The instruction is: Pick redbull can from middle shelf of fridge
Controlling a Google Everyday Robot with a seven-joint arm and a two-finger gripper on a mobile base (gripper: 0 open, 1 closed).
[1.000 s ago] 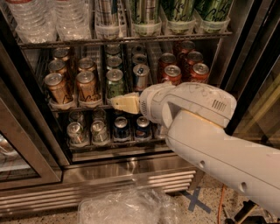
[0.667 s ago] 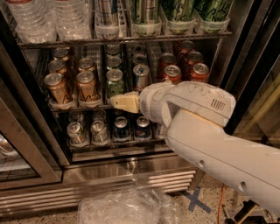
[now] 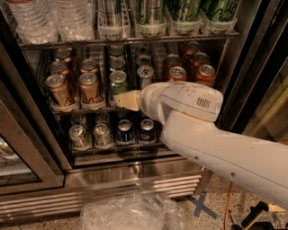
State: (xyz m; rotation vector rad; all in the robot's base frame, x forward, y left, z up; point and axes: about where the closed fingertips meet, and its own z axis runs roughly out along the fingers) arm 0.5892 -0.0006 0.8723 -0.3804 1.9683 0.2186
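The redbull can (image 3: 145,75), slim and silver-blue, stands at the front of its lane on the middle shelf (image 3: 102,109) of the fridge (image 3: 135,186). It is between a green can (image 3: 118,83) on its left and red cola cans (image 3: 176,74) on its right. My gripper (image 3: 122,100) is cream-coloured and points left from the white arm (image 3: 189,112). It hangs at the shelf's front edge, just below and left of the redbull can, in front of the green can's lower part. The arm hides the lower part of the redbull can.
Gold cans (image 3: 90,87) fill the left lanes. Water bottles (image 3: 45,18) and tall green-black cans (image 3: 184,11) stand on the rack above. Small bottles (image 3: 77,134) and dark-blue cans (image 3: 124,130) stand below. A crumpled plastic bag (image 3: 130,211) lies on the floor.
The arm and gripper have shifted slightly left towards the shelf front. The cans have not moved.
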